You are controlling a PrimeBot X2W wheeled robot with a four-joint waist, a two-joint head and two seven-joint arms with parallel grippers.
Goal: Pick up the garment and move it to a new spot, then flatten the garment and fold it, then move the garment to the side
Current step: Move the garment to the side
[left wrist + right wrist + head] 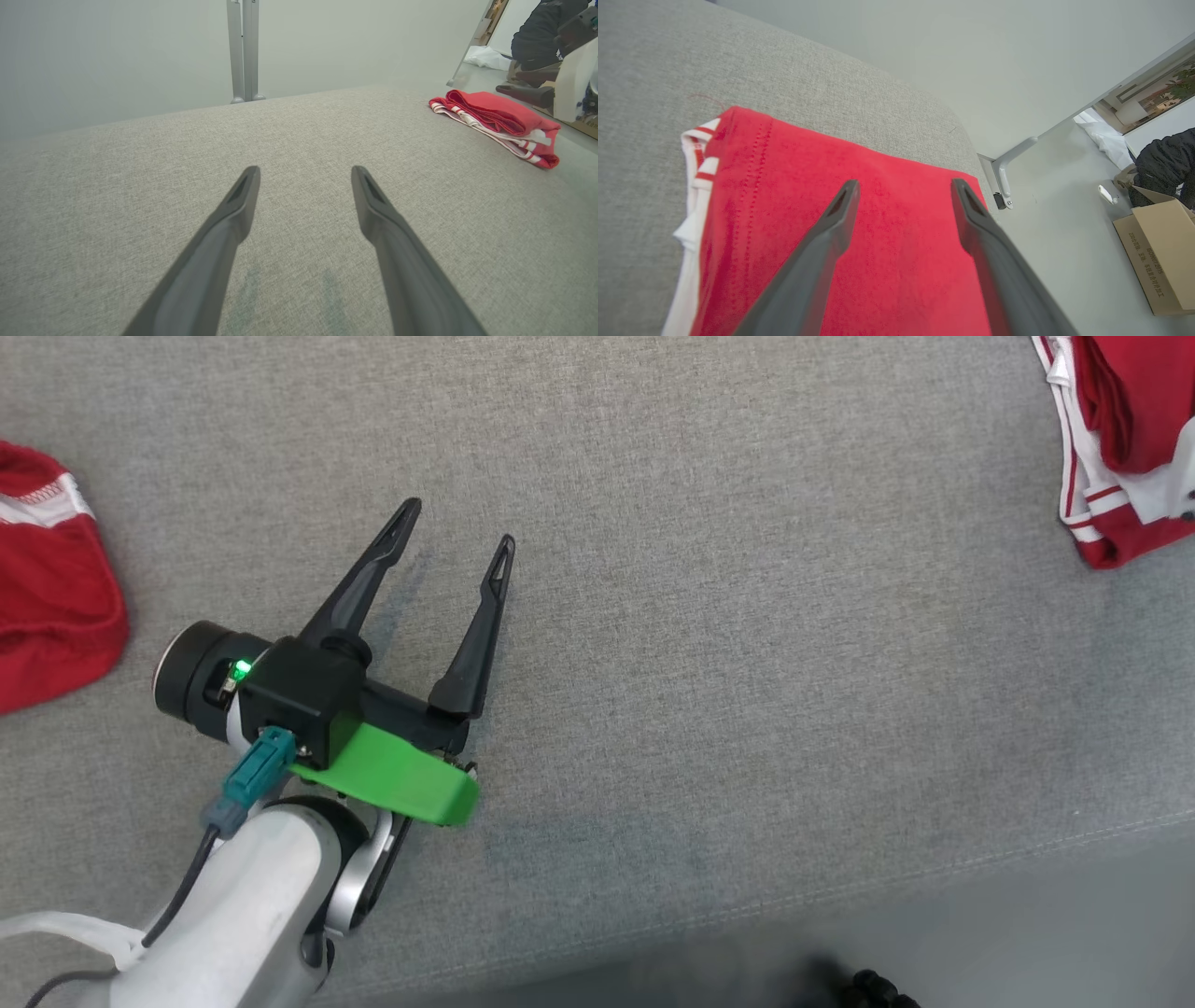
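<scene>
Gaping wide and empty, the right gripper [904, 184] hangs over the folded red-and-white cloth garment [784, 210], the left gripper [458, 523] likewise above grey upholstery [747, 663].

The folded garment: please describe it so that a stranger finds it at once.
Look at the grey fabric surface. At its far right corner lies the folded garment, red with white striped trim. Unlike the other red garment at the left edge, it is stacked in flat layers.
</scene>
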